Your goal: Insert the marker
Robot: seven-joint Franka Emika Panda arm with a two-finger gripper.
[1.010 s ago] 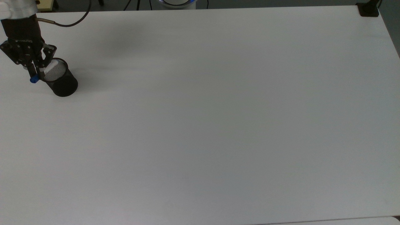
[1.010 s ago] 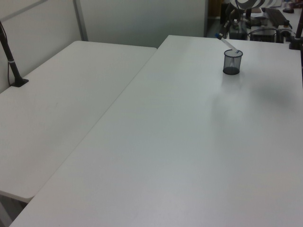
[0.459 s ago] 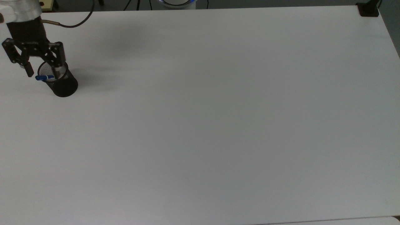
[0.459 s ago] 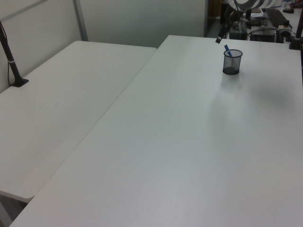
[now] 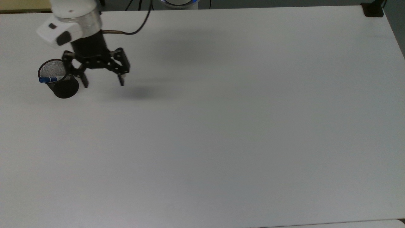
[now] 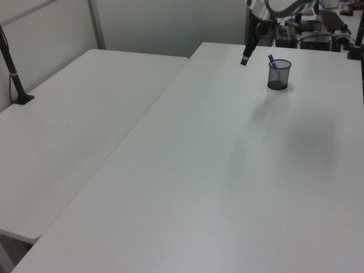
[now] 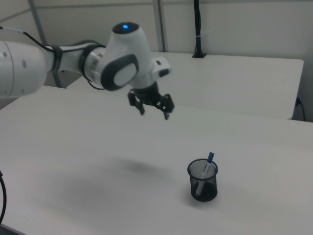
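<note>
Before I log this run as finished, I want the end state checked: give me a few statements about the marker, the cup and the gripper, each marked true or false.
1. The marker stands inside the black mesh cup, blue cap poking above the rim. True.
2. The gripper is shut on the marker. False: it is open and holds nothing.
3. The gripper hangs above the table, off to the top view's right of the cup. True.
4. The cup lies tipped on its side. False: it stands upright.
5. A second marker lies on the table. False: nothing else lies on it.
</note>
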